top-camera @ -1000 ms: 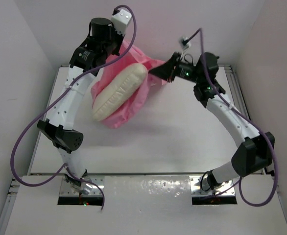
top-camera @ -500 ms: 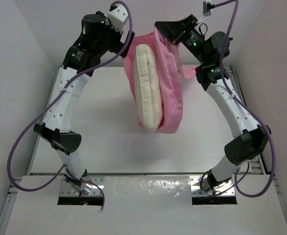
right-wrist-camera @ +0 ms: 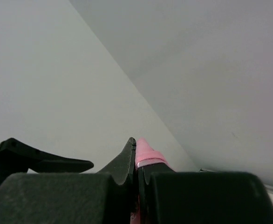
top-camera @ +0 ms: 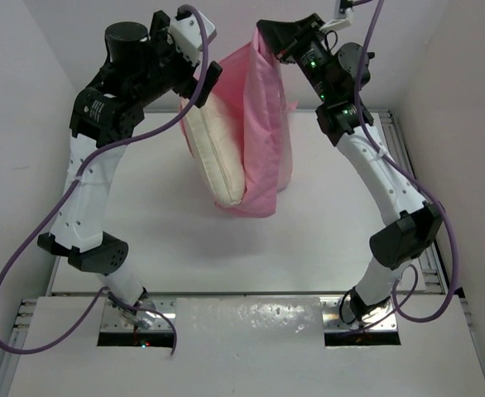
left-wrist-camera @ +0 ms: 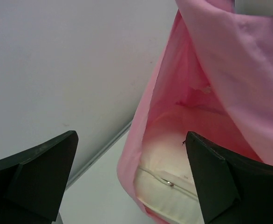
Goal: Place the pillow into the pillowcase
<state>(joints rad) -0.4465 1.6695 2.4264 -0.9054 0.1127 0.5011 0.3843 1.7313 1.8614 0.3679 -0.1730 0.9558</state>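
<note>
The pink pillowcase (top-camera: 267, 124) hangs upright above the table, and my right gripper (top-camera: 267, 35) holds its top corner. In the right wrist view the right gripper (right-wrist-camera: 136, 145) is shut on a fold of the pillowcase (right-wrist-camera: 146, 151). The cream pillow (top-camera: 213, 157) stands on end in the case, its left side showing past the pink edge. My left gripper (top-camera: 201, 87) is raised next to the case's upper left edge. In the left wrist view the left gripper (left-wrist-camera: 131, 135) is open and holds nothing. Between its fingers I look into the pillowcase (left-wrist-camera: 220, 70) at the pillow (left-wrist-camera: 174, 186) and its zipper.
The white table (top-camera: 143, 223) lies well below the hanging bundle. White walls close in on the left, back and right. A metal rail (top-camera: 408, 157) runs along the table's right edge. Both arms reach high toward the back.
My left gripper has opened and let go of the pillowcase. Both arms have risen, and the case now hangs upright from the right gripper with the pillow lower inside it.
</note>
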